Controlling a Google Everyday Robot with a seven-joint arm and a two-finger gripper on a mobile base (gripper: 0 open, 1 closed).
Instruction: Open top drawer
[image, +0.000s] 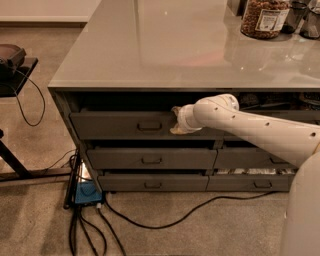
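On the floor nearest the camera: dark cables (150, 222) loop across the carpet, and a blue box (88, 193) sits at the cabinet's lower left corner. Pale robot body (302, 215) fills the lower right.

Cabinet face, bottom up: a shallow bottom drawer (150, 183), then a middle drawer (150, 158), with narrower drawers (250, 158) to their right. Above them is the top drawer (115, 125), wide and dark grey with the tallest front. Its small handle (149, 126) sits mid-panel. A dark gap runs along the top of its front; its inside is not visible.

The white arm (250, 126) reaches in from the right, across the narrower drawers. The claw (177, 122) is at the top drawer's front, just right of the handle, and reaches from the upper edge down over the panel. It appears to touch the panel (contact not certain). The claw is partly open and closing. The handle itself is clear of it.

Above: a glossy grey countertop (165, 45) with a jar (264, 17) of brown contents at its far right. Far left, apart from the cabinet: a black stand (15, 75) with a cord hanging from it.
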